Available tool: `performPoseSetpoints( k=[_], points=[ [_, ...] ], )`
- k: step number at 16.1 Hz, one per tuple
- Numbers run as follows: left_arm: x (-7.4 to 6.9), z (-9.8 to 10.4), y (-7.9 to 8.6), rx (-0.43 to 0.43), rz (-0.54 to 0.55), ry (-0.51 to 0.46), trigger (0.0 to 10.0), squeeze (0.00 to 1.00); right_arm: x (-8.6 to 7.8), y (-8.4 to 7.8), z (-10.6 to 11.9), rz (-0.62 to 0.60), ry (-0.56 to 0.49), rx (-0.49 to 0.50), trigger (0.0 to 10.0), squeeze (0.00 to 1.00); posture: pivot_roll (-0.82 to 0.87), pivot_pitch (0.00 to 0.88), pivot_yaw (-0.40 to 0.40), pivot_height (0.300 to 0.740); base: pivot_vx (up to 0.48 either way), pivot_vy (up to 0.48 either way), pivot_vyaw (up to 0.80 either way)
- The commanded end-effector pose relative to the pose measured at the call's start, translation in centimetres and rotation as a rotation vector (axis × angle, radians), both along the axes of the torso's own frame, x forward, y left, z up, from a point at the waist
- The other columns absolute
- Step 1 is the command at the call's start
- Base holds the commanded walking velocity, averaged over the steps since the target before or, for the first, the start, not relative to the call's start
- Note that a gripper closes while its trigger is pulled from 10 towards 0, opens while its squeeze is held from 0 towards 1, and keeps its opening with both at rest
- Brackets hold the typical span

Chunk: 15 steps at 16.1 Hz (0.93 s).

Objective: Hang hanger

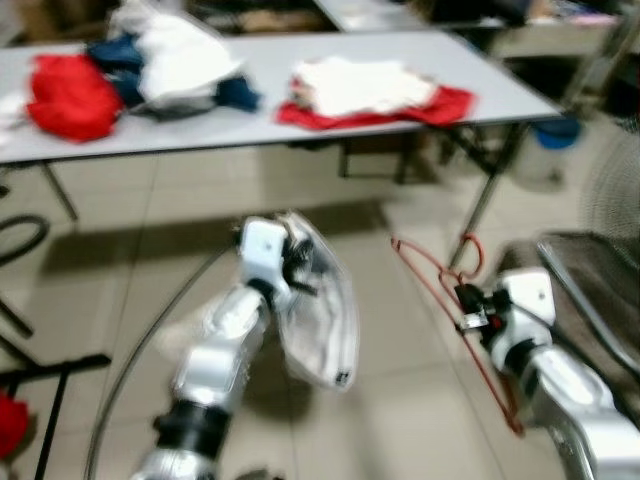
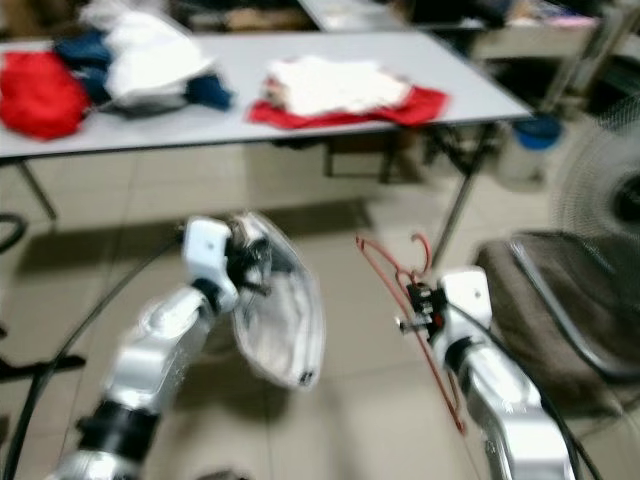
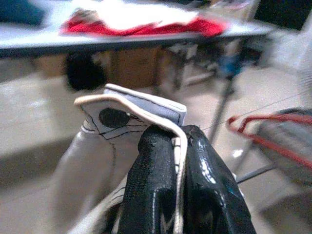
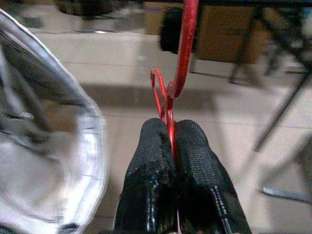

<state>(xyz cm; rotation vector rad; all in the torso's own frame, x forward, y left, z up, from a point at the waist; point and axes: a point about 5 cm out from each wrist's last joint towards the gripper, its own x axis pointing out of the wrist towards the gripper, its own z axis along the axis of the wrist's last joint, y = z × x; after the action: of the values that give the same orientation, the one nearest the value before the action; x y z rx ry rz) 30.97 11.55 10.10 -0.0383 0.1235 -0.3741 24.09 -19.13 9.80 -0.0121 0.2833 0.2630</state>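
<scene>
Now | left gripper [image 3: 178,146] pinches white garment [image 1: 320,320] | right gripper [image 4: 171,131] clamps red hanger [image 1: 440,280] | no legible writing

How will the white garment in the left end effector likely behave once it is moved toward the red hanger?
Probably floppy: the white garment droops below the left end effector, pinched at its waistband. Likely light. The thin red hanger in the right end effector may swing.
</scene>
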Motion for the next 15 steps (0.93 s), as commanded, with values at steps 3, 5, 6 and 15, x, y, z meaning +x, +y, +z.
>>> performPoseSetpoints(
  k=[3, 5, 6, 15],
  points=[
    [0.0, 0.5, -0.7, 0.024, -0.035, -0.029, 10.0, 0.0, -0.4, -0.7, -0.2, 0.0, 0.016, -0.012, 10.0, 0.0, -0.17, 0.052, 0.009, 0.74, 0.0, 0.0, 0.0],
    [-0.2, 0.4, -0.8, 0.107, -0.108, -0.036, 4.2, 0.0, -0.6, -0.4, -0.1, 0.06, 0.032, 0.007, 10.0, 0.0, -0.17, 0.053, 0.003, 0.74, 0.0, 0.0, 0.0],
    [-0.1, 0.3, -0.7, 0.186, -0.157, -0.046, 0.0, 0.0, -0.9, -0.3, -0.1, 0.118, 0.05, 0.015, 10.0, 0.0, -0.17, 0.053, 0.003, 0.74, 0.0, 0.0, 0.0],
    [2.3, 2.9, -0.8, 0.31, -0.273, -0.184, 0.0, 0.0, -3.1, -0.4, -0.1, 0.382, 0.214, 0.161, 10.0, 0.0, -0.17, 0.059, 0.004, 0.74, 0.0, 0.0, 0.0]
  ],
)
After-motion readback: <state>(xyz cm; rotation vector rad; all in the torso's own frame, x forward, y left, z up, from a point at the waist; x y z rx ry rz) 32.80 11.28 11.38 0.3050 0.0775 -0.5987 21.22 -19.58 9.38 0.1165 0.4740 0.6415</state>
